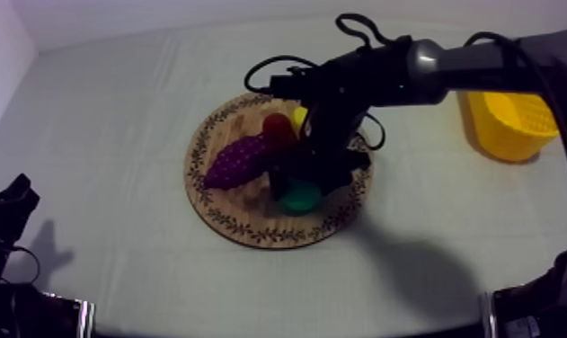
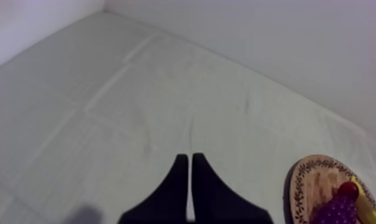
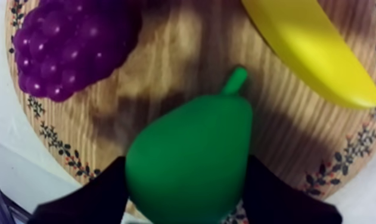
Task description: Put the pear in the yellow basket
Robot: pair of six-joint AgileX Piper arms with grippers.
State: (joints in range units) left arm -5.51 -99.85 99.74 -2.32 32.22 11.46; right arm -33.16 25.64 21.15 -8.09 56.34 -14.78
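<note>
Right end effector (image 3: 186,170) grips pear (image 3: 193,137) at its fat end, stem pointing away. Yellow basket (image 1: 511,126) sits far right, on far side of worktop.

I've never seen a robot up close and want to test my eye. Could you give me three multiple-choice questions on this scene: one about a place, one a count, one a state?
1. Where does the yellow basket stand?
A. on the wooden board
B. on the cloth, apart from the board
C. on the floor

2. How many toy fruits are on the board?
A. two
B. four
C. six

3. How are the left fingers?
A. wide apart
B. closed round a fruit
C. together on nothing

Answers:
1 B, the top view shows it on cloth beyond the board's rim.
2 B, they are the grapes, small red fruit, banana and pear.
3 C, they form a narrow wedge over bare cloth.
</note>
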